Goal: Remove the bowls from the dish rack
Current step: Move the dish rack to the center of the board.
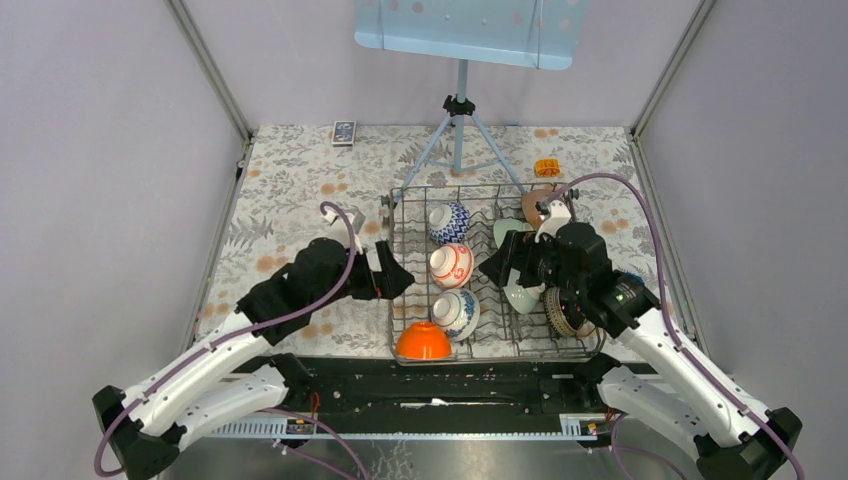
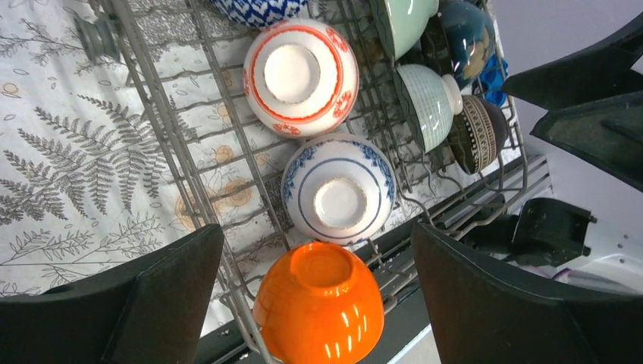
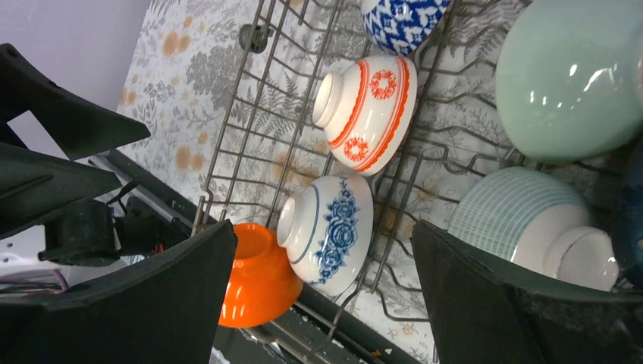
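The grey wire dish rack point(image 1: 520, 352) holds several bowls. Its left row has a blue-and-white bowl point(image 1: 449, 222), a red-and-white bowl point(image 1: 451, 265), a blue floral bowl point(image 1: 457, 313) and an orange bowl point(image 1: 423, 341) at the front. The right side holds pale green bowls point(image 1: 523, 297), a dark patterned bowl point(image 1: 565, 312) and a brown bowl point(image 1: 537, 200). My left gripper point(image 1: 395, 272) is open at the rack's left edge, above the orange bowl point(image 2: 318, 303) and floral bowl point(image 2: 338, 189). My right gripper point(image 1: 505, 265) is open over the rack's middle, facing the floral bowl point(image 3: 327, 233).
A blue-grey tripod stand point(image 1: 458, 120) stands behind the rack under a pale blue panel point(image 1: 465, 30). A small dark object point(image 1: 343, 132) and a small orange object point(image 1: 546, 167) lie at the back of the leaf-patterned cloth point(image 1: 290, 200). Walls close both sides.
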{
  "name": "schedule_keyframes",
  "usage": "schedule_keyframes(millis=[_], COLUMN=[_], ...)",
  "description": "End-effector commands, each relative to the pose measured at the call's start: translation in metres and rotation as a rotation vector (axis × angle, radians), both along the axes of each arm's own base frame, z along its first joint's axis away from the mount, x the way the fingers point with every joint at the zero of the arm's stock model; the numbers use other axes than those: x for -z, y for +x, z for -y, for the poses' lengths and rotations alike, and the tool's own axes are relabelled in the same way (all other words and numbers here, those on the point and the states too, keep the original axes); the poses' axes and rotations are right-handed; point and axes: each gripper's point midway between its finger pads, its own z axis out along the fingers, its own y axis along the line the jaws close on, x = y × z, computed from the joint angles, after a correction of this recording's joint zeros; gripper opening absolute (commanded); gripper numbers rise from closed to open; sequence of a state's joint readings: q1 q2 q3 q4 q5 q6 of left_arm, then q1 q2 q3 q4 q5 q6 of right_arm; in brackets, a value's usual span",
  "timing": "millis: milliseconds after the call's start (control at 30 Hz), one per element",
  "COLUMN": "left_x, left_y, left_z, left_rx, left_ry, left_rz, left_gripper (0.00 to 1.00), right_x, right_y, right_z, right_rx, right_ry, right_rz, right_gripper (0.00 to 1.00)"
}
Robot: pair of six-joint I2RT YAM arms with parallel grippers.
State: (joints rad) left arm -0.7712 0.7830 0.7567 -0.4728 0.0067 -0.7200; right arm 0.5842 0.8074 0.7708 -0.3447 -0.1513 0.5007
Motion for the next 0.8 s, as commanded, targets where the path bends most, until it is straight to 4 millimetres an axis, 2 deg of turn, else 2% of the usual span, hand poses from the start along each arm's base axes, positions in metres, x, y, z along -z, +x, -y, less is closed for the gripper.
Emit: schedule_keyframes(millis=[0,67,200,333,400,567,667,767], left_x=[-0.002,0.001,0.006,0.016,0.016,0.015,0.035,0.054], left_y=[-0.006,-0.013,-0.018,-0.002,0.007,0.034,0.053,0.068], left_z=[-0.001,0.001,0.002,-0.016,-0.023,-0.012,-0.011,-0.023], left_rx=[-0.005,0.008,-0.013,-0.143,-0.193,-0.232,-0.258,-0.298], left_ry=[0.066,0.106,0.125,0.189,0.233,0.318,0.38,0.392], left_rz=[0.04,0.049,0.047,0.061,0.082,0.09,0.035,-0.03], left_gripper=[0.99,0.99,0.99,0.99,0.99,0.99,0.98,0.94], right_x=[0.001,0.005,0.006,0.0,-0.008,-0.016,-0.006,0.01], right_y=[-0.014,-0.01,0.007,0.015,0.02,0.031,0.037,0.042], right_z=[0.004,0.018,0.075,0.122,0.135,0.158,0.17,0.184], right_rx=[0.001,0.09,0.408,0.623,0.678,0.772,0.798,0.844], right_ry=[-0.009,-0.032,-0.127,-0.301,-0.343,-0.331,-0.266,-0.241], right_rz=[-0.018,-0.019,0.025,0.042,0.069,0.066,0.018,-0.037], right_gripper=[0.93,0.93,0.92,0.88,0.87,0.86,0.84,0.82])
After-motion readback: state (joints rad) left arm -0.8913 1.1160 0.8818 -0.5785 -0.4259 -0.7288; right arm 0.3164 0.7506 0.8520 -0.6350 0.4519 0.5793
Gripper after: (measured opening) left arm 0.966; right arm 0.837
